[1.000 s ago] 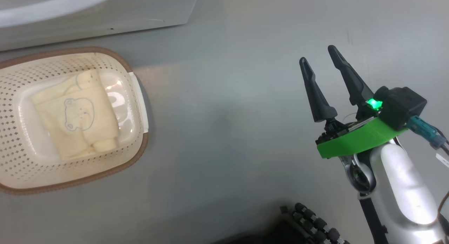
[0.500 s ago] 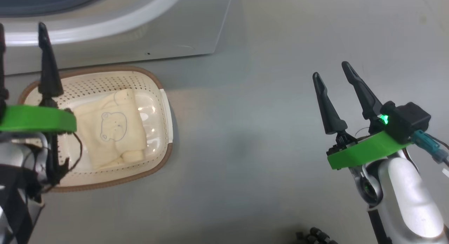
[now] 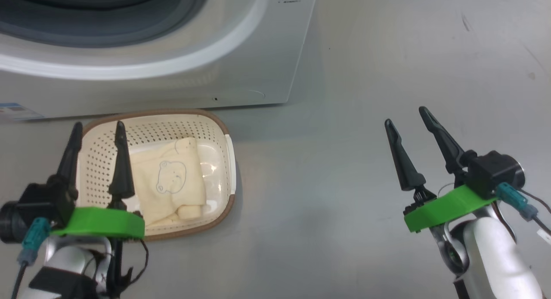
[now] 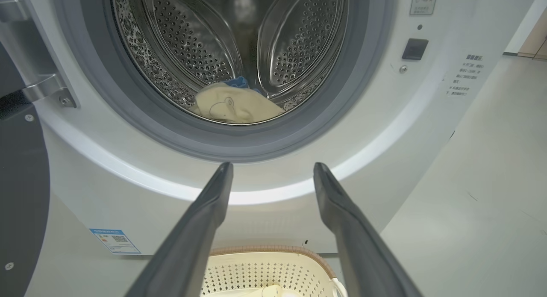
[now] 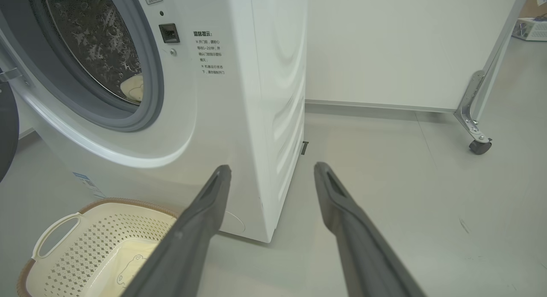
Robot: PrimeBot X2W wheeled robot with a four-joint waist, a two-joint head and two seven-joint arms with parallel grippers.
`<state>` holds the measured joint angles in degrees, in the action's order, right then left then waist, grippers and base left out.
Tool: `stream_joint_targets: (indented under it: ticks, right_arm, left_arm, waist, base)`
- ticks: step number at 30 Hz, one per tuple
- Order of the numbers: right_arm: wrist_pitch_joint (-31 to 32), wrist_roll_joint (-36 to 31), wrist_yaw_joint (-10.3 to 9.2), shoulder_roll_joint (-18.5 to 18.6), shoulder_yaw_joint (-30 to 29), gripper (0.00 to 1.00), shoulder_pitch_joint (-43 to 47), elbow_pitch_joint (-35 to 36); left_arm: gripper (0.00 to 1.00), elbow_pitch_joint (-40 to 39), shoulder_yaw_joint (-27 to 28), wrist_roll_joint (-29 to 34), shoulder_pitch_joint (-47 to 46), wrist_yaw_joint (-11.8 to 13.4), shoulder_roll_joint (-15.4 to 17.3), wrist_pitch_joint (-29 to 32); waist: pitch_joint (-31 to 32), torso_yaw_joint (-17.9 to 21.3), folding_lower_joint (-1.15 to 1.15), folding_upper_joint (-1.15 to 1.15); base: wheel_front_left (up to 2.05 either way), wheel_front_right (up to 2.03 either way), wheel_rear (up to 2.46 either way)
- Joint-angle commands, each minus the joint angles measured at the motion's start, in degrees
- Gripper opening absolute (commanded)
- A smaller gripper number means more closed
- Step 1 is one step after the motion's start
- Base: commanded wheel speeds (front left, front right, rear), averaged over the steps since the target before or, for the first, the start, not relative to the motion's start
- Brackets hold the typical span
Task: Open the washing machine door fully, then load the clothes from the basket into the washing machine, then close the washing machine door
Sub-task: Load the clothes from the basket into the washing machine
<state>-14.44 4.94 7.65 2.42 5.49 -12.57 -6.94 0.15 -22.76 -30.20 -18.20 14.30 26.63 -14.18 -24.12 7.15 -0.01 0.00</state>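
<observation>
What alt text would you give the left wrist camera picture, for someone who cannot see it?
A white front-loading washing machine stands open, with a cream bear-print garment lying in its perforated steel drum. The left gripper, open and empty, points toward it, with the perforated cream basket below, between its fingers.

Smooth pale grey floor [image 3: 344,183], faintly glossy, marked with a few dark scuffs. Standing on it, a big white front-loading washing machine [image 3: 241,66], its flat base meeting the floor along a straight edge. Just in front of that base, a small rectangular cream plastic basket [image 3: 172,113] with perforated sides and a brown rim, set flat on the floor; touching the machine or not, cannot tell. Well beyond the machine's side, a white partition panel [image 5: 384,45] resting on a small dark castor [image 5: 479,146] under a metal bracket.
</observation>
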Motion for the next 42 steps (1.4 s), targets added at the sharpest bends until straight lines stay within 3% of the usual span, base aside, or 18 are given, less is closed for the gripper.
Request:
stream_joint_targets:
  ticks: [1,10,20,42]
  right_arm:
    - [-0.56,-0.39,-0.16,0.45,0.76,1.0,1.01,1.38]
    - [0.16,-1.89,-0.16,0.45,-0.79,1.0,6.2,1.62]
    - [3.53,-2.58,-0.16,0.45,-1.89,1.0,12.28,5.8]
    - [6.28,-1.88,-0.16,0.45,-1.5,1.0,17.32,9.22]
  left_arm:
    - [1.0,-1.45,2.03,0.59,0.07,12.02,1.2,-0.61]
    - [1.0,-0.19,1.35,1.42,7.4,11.44,-3.06,-0.79]
    - [1.0,0.76,2.5,4.26,14.33,8.64,-6.53,-0.81]
    - [1.0,2.51,4.03,7.45,17.69,5.53,-10.32,-0.82]
  waist:
    - [2.02,-0.86,0.01,0.0]
    - [9.82,-2.54,0.01,0.0]
    - [16.17,-4.17,0.01,0.0]
    - [20.78,-4.62,0.01,0.0]
  base:
    - [0.0,0.0,0.0]
    - [0.0,0.0,0.0]
    - [0.0,0.0,0.0]
    - [0.0,0.0,0.0]
